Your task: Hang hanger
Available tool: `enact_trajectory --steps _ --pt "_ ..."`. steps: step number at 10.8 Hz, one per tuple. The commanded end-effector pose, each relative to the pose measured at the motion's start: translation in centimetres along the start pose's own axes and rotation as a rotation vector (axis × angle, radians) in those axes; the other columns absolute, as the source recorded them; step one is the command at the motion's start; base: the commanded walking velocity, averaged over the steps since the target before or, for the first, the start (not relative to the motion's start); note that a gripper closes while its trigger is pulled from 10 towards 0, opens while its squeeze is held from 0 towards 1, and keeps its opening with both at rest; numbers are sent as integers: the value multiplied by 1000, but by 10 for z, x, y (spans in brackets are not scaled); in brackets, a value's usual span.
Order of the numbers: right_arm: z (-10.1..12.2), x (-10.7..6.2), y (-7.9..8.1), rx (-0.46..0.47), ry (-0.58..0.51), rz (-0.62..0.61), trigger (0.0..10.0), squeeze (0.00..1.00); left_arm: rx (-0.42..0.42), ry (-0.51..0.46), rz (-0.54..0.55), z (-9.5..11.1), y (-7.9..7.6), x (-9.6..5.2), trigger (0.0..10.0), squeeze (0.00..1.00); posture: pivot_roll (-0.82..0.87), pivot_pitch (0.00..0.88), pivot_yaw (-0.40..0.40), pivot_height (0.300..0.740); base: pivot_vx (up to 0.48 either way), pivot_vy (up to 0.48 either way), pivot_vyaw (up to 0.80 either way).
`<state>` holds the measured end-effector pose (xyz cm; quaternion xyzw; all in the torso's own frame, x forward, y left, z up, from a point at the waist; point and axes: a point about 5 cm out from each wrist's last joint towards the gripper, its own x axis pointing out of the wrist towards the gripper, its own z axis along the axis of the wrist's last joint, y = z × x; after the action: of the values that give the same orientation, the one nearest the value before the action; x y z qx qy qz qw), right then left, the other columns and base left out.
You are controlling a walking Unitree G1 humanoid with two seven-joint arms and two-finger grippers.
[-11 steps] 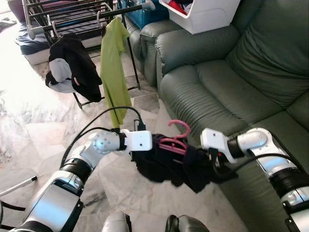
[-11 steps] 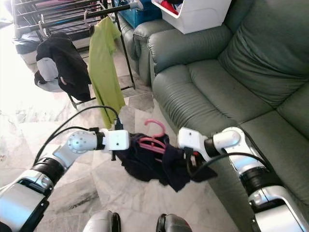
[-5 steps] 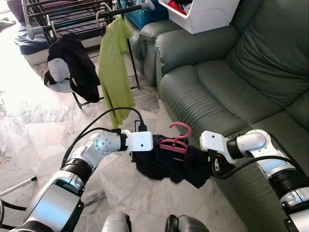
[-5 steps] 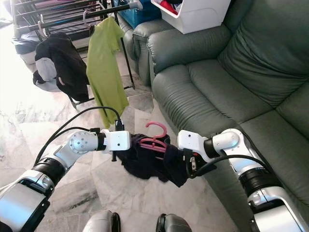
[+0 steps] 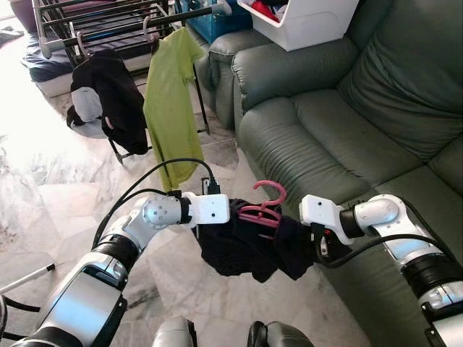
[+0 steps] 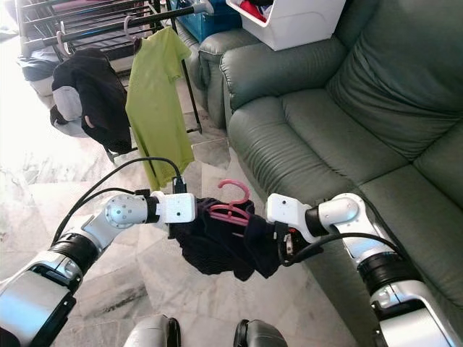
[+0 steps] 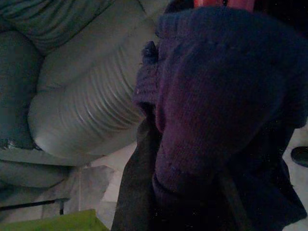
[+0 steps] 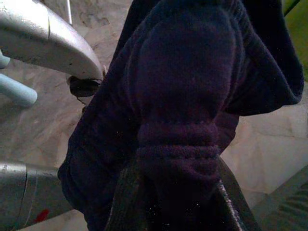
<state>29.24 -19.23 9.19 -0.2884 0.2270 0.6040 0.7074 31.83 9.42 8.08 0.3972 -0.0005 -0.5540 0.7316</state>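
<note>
The pink hanger is in the air in front of the robot, between its two arms, above the marble floor and just beside the front of the green sofa. A dark garment is on the hanger and hangs down from it in folds; the pink hook stands up above the cloth.

The left claw is at the left end of the garment and the right claw is at the right end. In both wrist views the dark cloth sits between the two black fingers, so each claw is closed on the garment. I cannot tell if the fingers also touch the hanger under the cloth.

Farther away, near the sofa's arm, stands a drying rack. A green shirt and a black garment hang on it. A white bin rests on top of the sofa arm.
</note>
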Motion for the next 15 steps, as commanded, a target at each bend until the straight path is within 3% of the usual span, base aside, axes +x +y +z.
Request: enact_trajectory --steps 1,2,3,5,8,13,15 --pt "5 4 -1 -9 -44 -25 0 0 34 -78 49 16 11 6 0 0 -81 75 -21 740 0 0 0" --pt "6 5 -2 -18 -52 -39 0 0 20 -67 51 14 11 6 2824 0 -81 75 -21 740 0 0 0" --pt "8 7 -4 -24 -66 -73 0 0 -2 -67 45 13 9 6 10000 988 -77 75 -21 740 0 0 0" --pt "5 7 -4 -24 -42 -77 0 0 -8 -68 37 12 9 5 10000 1000 -76 78 -20 740 0 0 0" --pt "0 9 -14 -31 23 -197 0 0 -5 -58 9 11 8 3 10000 1000 -72 77 -16 740 0 0 0" --pt "-4 13 -18 -13 56 -287 0 0 -12 -24 -13 -1 3 -7 10000 1000 -67 76 -11 740 0 0 0" --pt "-4 15 -25 -6 73 -365 0 0 -74 2 3 -9 2 -13 10000 1000 -64 75 -12 740 0 0 0"
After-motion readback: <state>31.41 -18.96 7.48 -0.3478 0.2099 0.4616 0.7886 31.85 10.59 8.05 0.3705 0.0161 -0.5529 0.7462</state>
